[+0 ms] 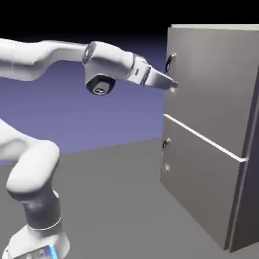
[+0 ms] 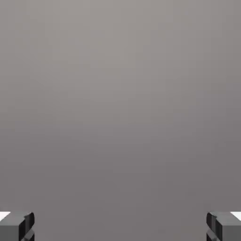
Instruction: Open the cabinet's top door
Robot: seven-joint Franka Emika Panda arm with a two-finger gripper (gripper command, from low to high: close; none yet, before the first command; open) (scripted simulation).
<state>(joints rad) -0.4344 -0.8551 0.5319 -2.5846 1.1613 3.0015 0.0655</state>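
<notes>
Pincer [image 1: 173,85] spread, cabinet [image 1: 212,167] doors shut

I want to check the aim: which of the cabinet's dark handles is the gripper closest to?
The small curved dark handle on the taller upper grey door panel. The open gripper sits just below it; the other handle lies under the pale seam.
</notes>
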